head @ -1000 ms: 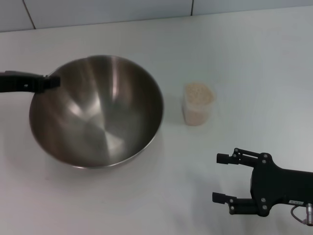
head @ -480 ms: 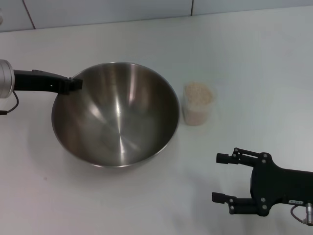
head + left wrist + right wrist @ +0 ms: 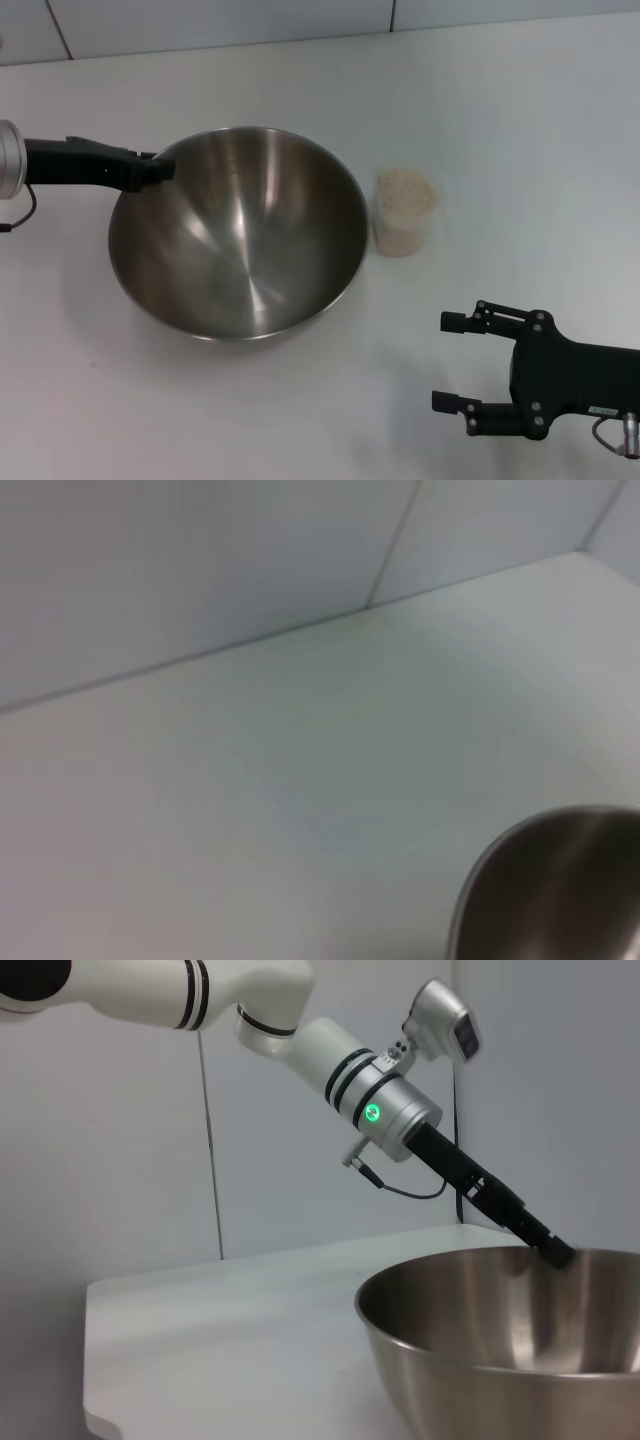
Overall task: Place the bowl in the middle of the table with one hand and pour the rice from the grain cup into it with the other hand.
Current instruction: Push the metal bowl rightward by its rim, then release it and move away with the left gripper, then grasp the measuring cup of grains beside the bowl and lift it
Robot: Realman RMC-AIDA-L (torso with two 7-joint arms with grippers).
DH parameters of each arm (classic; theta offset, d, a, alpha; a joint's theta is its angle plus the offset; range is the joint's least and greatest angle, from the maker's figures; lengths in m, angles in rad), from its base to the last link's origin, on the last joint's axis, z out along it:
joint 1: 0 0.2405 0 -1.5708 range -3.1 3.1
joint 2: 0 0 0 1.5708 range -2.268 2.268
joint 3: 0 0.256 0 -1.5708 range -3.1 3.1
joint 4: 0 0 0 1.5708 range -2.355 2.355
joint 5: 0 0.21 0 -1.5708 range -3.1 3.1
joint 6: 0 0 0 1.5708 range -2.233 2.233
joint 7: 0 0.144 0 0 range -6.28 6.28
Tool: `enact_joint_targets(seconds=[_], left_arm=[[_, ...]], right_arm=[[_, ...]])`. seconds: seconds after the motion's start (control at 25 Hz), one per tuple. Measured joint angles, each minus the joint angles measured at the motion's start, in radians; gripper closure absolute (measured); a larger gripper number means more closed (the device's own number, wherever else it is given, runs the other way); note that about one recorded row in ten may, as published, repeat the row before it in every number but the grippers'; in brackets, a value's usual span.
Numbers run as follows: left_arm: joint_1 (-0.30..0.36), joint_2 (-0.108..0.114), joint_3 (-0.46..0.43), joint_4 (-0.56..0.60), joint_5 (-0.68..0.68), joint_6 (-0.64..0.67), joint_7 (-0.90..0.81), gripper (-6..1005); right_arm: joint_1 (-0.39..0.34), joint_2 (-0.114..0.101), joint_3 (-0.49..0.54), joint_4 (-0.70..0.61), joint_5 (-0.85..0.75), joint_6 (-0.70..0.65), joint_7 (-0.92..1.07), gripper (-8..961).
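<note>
Bowl (image 3: 238, 232) mid-table (image 3: 520, 130), grain cup (image 3: 405, 213) just right.
Left gripper (image 3: 160, 170) at bowl's left rim; right gripper (image 3: 447, 361) near front-right corner.

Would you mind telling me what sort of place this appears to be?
Probably a robot test bench, not a kitchen: a bare white table against plain panelled walls, holding only a steel bowl and a cup of rice.

The left claw (image 3: 160, 170) has apparently dragged the bowl (image 3: 238, 232) toward the grain cup (image 3: 405, 212).

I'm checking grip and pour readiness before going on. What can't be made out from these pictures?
- Left gripper: head view, its fingertips merge with the bowl rim, so the grip is unclear.
- Grain cup: absent from both wrist views.
- Right gripper: absent from its own wrist view.
</note>
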Motion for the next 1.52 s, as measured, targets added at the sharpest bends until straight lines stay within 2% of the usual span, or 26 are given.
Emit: enact_joint_targets(seconds=[0.08, 0.12, 0.16, 0.2, 0.28, 0.32, 0.36, 0.48, 0.52, 0.56, 0.72, 0.88, 1.12, 1.52], left_arm=[[0.012, 0.0, -0.001, 0.024, -0.029, 0.013, 0.03, 890], [0.039, 0.001, -0.001, 0.065, -0.077, 0.023, 0.058, 873], [0.039, 0.001, -0.001, 0.065, -0.077, 0.023, 0.058, 831], [0.077, 0.002, -0.001, 0.132, -0.125, 0.049, 0.091, 789], [0.098, 0.003, -0.003, 0.168, -0.15, 0.069, 0.114, 705], [0.147, 0.004, -0.008, 0.239, -0.201, 0.117, 0.17, 663], [0.147, 0.004, -0.008, 0.239, -0.201, 0.117, 0.17, 637], [0.237, 0.008, -0.011, 0.321, -0.299, 0.214, 0.288, 560], [0.29, 0.014, -0.015, 0.351, -0.345, 0.282, 0.36, 534], [0.29, 0.014, -0.015, 0.351, -0.345, 0.282, 0.36, 508], [0.374, 0.013, -0.051, 0.362, -0.373, 0.396, 0.526, 393], [0.388, 0.011, -0.063, 0.354, -0.373, 0.467, 0.561, 241], [0.388, 0.006, -0.064, 0.335, -0.333, 0.481, 0.563, 241], [0.373, 0.005, -0.055, 0.332, -0.322, 0.468, 0.555, 242]], right_arm=[[0.001, 0.0, 0.002, 0.001, 0.001, 0.0, 0.0, 156], [0.001, 0.0, 0.008, 0.001, 0.005, 0.0, 0.0, 156], [0.001, 0.0, 0.008, 0.001, 0.005, 0.0, 0.0, 156], [0.002, 0.0, 0.012, 0.002, 0.006, 0.001, 0.0, 156], [0.002, 0.0, 0.039, 0.014, 0.009, 0.008, 0.002, 156], [0.003, 0.001, 0.102, 0.045, 0.009, 0.028, 0.002, 156], [0.003, 0.001, 0.102, 0.045, 0.009, 0.028, 0.002, 156], [0.004, 0.001, 0.238, 0.098, 0.01, 0.092, 0.001, 156], [0.004, 0.002, 0.327, 0.129, 0.01, 0.155, -0.004, 156], [0.004, 0.002, 0.327, 0.129, 0.01, 0.155, -0.004, 156], [0.031, 0.004, 0.447, 0.188, 0.01, 0.317, -0.01, 155], [0.064, 0.005, 0.465, 0.205, 0.013, 0.395, -0.011, 155], [0.145, 0.005, 0.477, 0.239, 0.02, 0.507, -0.013, 156], [0.201, 0.003, 0.472, 0.261, 0.021, 0.56, -0.014, 155]])
